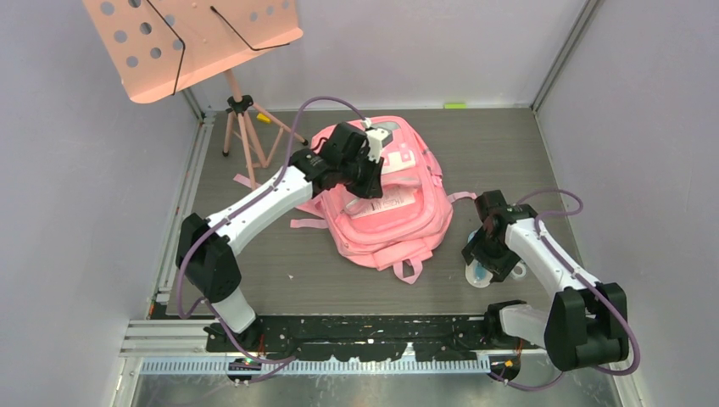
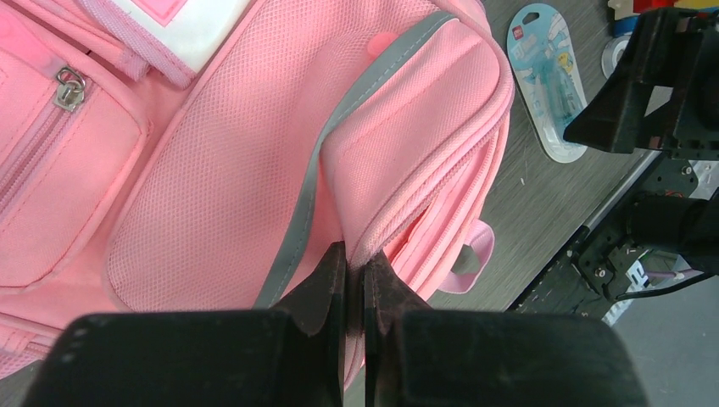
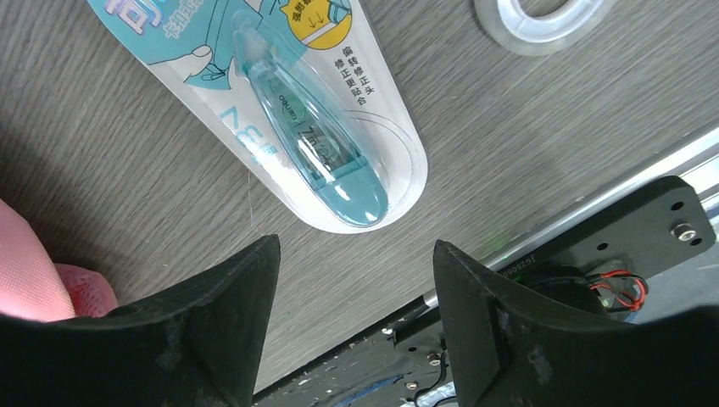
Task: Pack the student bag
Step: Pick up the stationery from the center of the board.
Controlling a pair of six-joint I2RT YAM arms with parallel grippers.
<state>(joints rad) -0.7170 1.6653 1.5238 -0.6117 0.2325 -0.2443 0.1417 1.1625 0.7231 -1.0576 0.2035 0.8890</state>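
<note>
With student bag (image 1: 386, 199) at middle of tabletop (image 1: 280, 271), left gripper (image 2: 354, 254) pressed together at its grey strip (image 2: 314, 186), right gripper (image 3: 354, 250) spread wide above correction-tape pack (image 3: 297, 127) near the near-right corner: lower straight, straddle the pack's narrow width, pinch at the blister, avoid scraping.

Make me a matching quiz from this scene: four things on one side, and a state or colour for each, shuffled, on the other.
1. left end effector
2. right end effector
3. music stand
4. correction tape

A. open
B. salmon pink, perforated
C. shut, over the student bag
D. teal, in its packaging

Pairs: 1-C, 2-A, 3-B, 4-D
</note>
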